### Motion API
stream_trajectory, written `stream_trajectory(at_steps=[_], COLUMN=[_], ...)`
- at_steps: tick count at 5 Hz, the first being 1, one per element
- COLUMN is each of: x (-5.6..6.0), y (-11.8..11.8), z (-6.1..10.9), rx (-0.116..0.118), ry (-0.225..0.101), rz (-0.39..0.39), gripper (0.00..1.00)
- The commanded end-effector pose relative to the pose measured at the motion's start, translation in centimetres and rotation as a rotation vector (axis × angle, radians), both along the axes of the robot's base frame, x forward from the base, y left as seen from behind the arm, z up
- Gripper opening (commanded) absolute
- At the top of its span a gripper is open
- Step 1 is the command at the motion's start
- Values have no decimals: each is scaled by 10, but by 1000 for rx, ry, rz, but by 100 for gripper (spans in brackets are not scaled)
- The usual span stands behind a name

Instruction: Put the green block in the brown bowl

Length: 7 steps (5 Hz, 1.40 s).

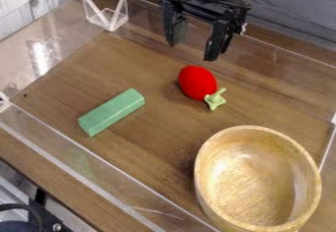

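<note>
The green block (112,112) is lying flat on the wooden desk (157,69), well to the left of the brown bowl (257,182) and apart from it. The red strawberry toy (199,83) is sitting up and left of the bowl, between block and bowl. The gripper (192,35) is hanging above and behind the strawberry, its fingers (214,45) spread wide and grasping nothing.
</note>
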<state>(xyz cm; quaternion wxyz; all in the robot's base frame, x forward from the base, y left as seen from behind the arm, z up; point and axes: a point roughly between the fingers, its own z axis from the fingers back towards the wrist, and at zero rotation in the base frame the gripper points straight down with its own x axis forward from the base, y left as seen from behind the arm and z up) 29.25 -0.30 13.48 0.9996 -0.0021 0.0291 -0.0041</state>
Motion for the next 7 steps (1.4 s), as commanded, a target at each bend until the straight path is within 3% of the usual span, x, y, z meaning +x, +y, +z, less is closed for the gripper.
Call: stream_trajectory(at_steps=[1,2,3,4,5,6,7], x=[-16,-42,-64,-77,-88,-92,-72], y=[18,43,70,91,93,92,94], z=[-13,-29,-38,-47,-65,-83,-84], rx=[2,8,26,26,26,17,9], ry=[25,39,34,28,12,-14,-43], rz=[-100,-232,-283,-290,-209,-122,-189], gripper=[100,100,100,100,100,100,100])
